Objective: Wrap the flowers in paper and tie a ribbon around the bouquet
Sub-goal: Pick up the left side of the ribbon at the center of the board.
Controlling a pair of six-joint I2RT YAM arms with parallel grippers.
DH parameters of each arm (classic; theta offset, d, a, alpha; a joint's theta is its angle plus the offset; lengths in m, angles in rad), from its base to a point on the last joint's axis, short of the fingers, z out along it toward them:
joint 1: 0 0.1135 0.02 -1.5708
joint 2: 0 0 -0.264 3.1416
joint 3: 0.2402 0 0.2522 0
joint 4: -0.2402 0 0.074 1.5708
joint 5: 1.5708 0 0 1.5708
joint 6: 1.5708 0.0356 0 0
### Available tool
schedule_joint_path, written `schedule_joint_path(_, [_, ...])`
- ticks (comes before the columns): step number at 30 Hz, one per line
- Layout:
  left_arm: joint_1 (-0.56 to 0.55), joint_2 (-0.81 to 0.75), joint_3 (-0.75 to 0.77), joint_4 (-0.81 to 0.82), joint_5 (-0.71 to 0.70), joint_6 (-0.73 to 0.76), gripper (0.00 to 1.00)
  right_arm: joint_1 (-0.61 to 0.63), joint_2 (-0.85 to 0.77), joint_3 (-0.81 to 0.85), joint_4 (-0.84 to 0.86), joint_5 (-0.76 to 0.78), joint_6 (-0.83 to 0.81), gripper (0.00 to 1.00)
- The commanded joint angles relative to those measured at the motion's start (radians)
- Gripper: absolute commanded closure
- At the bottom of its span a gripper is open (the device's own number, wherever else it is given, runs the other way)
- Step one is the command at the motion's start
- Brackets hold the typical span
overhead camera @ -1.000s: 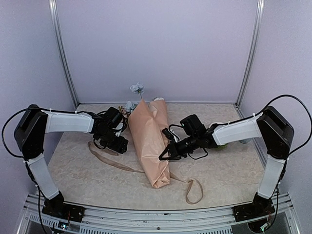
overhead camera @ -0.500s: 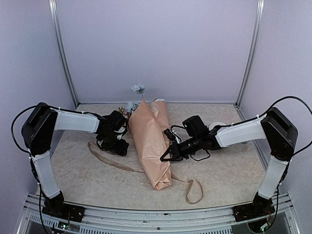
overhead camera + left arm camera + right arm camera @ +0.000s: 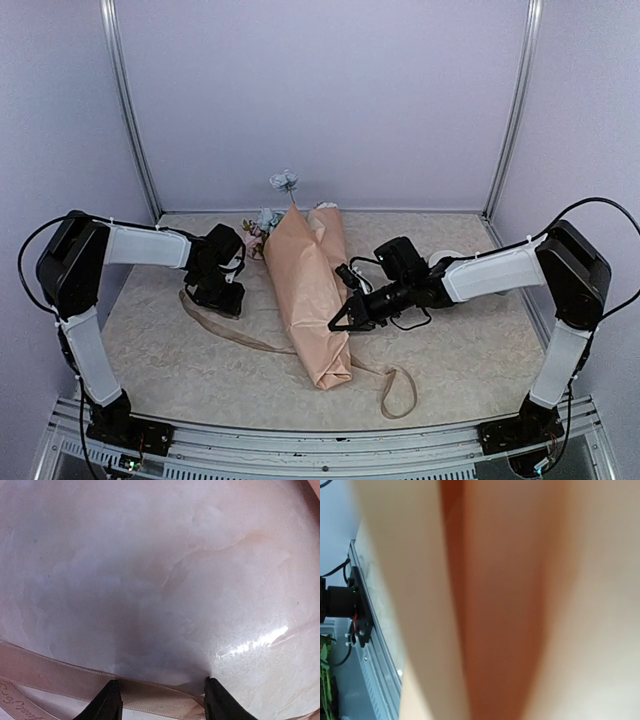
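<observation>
Now left fingers (image 3: pixel 109 702) straddle the ribbon (image 3: pixel 60 677), narrower than before — right fingers (image 3: pixel 338 320) closed against the bouquet (image 3: pixel 310 290).

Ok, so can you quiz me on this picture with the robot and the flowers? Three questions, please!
1. True or false: the ribbon is tied in a bow around the bouquet.
2. Which one is over the ribbon with its fingers apart? A) left end effector B) right end effector C) neither
3. Fill in: the flowers poke out of the bouquet's ___ end (near or far from the arms' bases).
Key: 1 false, it lies loose, running under the bouquet. 2 A; the right end effector is shut, at the bouquet's side. 3 far.
</observation>
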Motion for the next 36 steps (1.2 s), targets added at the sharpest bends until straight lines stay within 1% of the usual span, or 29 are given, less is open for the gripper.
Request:
schedule_joint_path(1, [0.003,-0.016,-0.036,-0.038,0.068,-0.005,0.39,0.012,-0.046,0.014,0.018,-0.003,-0.035,1.0])
schedule_joint_path(3, [-0.002,-0.039,-0.053,-0.035,0.082,-0.013,0.3,0.012,-0.052,0.012,0.01,0.0,-0.042,1.0])
schedule_joint_path(7, [-0.004,-0.08,-0.072,-0.045,0.068,-0.012,0.22,0.012,-0.064,0.006,0.004,0.004,-0.052,1.0])
schedule_joint_path(10, [-0.002,-0.067,-0.076,-0.05,0.061,-0.004,0.23,0.012,-0.064,0.0,0.006,0.007,-0.056,1.0])
schedule_joint_path(14, [-0.01,-0.038,-0.087,-0.059,0.057,-0.013,0.28,0.012,-0.062,-0.002,0.003,0.006,-0.06,1.0])
schedule_joint_path(16, [-0.013,-0.042,-0.095,-0.061,0.053,-0.015,0.33,0.011,-0.062,0.004,-0.003,0.007,-0.066,1.0])
schedule_joint_path(18, [-0.011,-0.043,-0.107,-0.061,0.041,-0.013,0.45,0.01,-0.063,0.008,-0.01,0.01,-0.072,1.0])
schedule_joint_path(19, [-0.011,-0.041,-0.112,-0.063,0.034,-0.014,0.55,0.011,-0.064,0.009,-0.011,0.01,-0.076,1.0])
schedule_joint_path(22, [-0.011,-0.045,-0.124,-0.059,0.011,-0.025,0.92,0.011,-0.067,0.01,-0.018,0.01,-0.081,1.0])
schedule_joint_path(23, [-0.016,-0.053,-0.124,-0.055,0.003,-0.029,1.0,0.011,-0.067,0.011,-0.02,0.01,-0.083,1.0])
schedule_joint_path(26, [-0.03,-0.091,-0.117,-0.031,-0.013,-0.034,1.0,0.012,-0.064,0.013,-0.024,0.008,-0.09,1.0])
schedule_joint_path(30, [-0.061,-0.163,-0.076,-0.002,0.001,-0.026,1.0,0.012,-0.061,0.013,-0.026,0.007,-0.091,1.0])
schedule_joint_path(32, [-0.084,-0.202,-0.033,0.0,-0.009,-0.026,1.0,0.012,-0.062,0.016,-0.027,0.01,-0.091,1.0])
schedule_joint_path(34, [-0.1,-0.246,0.013,-0.01,-0.053,-0.034,1.0,0.011,-0.064,0.018,-0.03,0.011,-0.092,1.0])
schedule_joint_path(36, [-0.103,-0.315,0.059,-0.013,-0.076,-0.041,1.0,0.011,-0.066,0.02,-0.03,0.005,-0.085,1.0])
